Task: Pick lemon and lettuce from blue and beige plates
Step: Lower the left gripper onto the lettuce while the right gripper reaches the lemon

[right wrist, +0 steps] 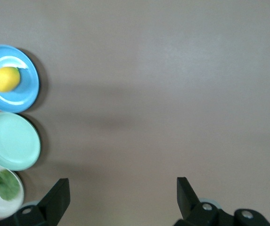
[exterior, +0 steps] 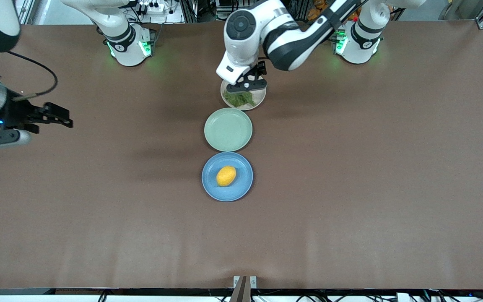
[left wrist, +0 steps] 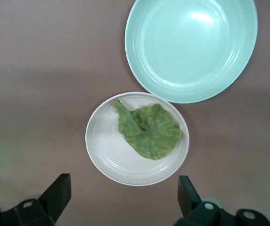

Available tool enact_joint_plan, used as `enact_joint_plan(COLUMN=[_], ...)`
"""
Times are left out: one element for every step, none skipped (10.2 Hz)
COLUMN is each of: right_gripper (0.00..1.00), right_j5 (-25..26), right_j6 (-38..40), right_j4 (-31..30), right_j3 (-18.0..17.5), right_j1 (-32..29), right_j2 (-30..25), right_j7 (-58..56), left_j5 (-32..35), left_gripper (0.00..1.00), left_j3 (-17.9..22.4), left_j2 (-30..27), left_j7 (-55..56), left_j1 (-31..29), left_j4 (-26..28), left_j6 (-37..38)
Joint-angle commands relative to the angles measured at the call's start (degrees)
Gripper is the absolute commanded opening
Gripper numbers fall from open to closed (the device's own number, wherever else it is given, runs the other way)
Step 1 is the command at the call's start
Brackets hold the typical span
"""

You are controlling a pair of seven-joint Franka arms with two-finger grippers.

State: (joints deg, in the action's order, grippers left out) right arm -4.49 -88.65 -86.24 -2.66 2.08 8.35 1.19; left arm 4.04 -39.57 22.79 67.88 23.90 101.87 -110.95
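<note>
The lettuce point(exterior: 240, 99) lies on the beige plate point(exterior: 260, 99), the plate farthest from the front camera. The lemon point(exterior: 226, 175) lies on the blue plate point(exterior: 242, 185), the nearest plate. My left gripper point(exterior: 246, 87) hangs open over the beige plate's rim toward the robot bases. In the left wrist view point(left wrist: 124, 193) its jaws stand wide apart, just short of the beige plate point(left wrist: 102, 155) and lettuce point(left wrist: 149, 131). My right gripper point(exterior: 67, 117) is open and empty, up in the air over bare table at the right arm's end. It also shows in the right wrist view point(right wrist: 123, 195).
An empty pale green plate point(exterior: 228, 129) sits between the beige and blue plates, all three in one line. The right wrist view shows the lemon point(right wrist: 4, 78), blue plate point(right wrist: 25, 96), green plate point(right wrist: 11, 140) and lettuce point(right wrist: 3, 184) off to one side.
</note>
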Motion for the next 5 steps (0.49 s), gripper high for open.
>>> enact_joint_plan(right_gripper=[1.0, 1.0, 1.0, 1.0, 1.0], right_j5=[-1.14, -1.22, -1.14, -1.14, -0.79], right_j6=[-3.35, -6.77, -9.76, -13.01, -15.74], right_j4=[1.33, 1.51, 1.95, 3.09, 5.1], right_j3=[0.02, 0.02, 0.02, 0.02, 0.02], right_j1=[5.71, 8.09, 10.03, 12.4, 15.12], right_j2=[4.28, 6.48, 8.93, 12.0, 15.6], right_j7=[15.78, 21.16, 26.35, 31.19, 35.33], left_j5=[8.75, 9.84, 9.94, 9.94, 9.94], left_gripper=[1.0, 1.0, 1.0, 1.0, 1.0], left_j3=[-1.12, -2.08, -2.35, -2.35, -2.35], left_j2=[5.06, 5.25, 4.99, 5.07, 5.07], left_j7=[2.34, 2.34, 2.34, 2.43, 2.43], left_j1=[3.07, 2.91, 2.82, 2.91, 2.91], left_j4=[1.22, 3.58, 6.13, 8.33, 11.22], left_j6=[-1.89, -4.94, -8.71, -13.02, -17.58])
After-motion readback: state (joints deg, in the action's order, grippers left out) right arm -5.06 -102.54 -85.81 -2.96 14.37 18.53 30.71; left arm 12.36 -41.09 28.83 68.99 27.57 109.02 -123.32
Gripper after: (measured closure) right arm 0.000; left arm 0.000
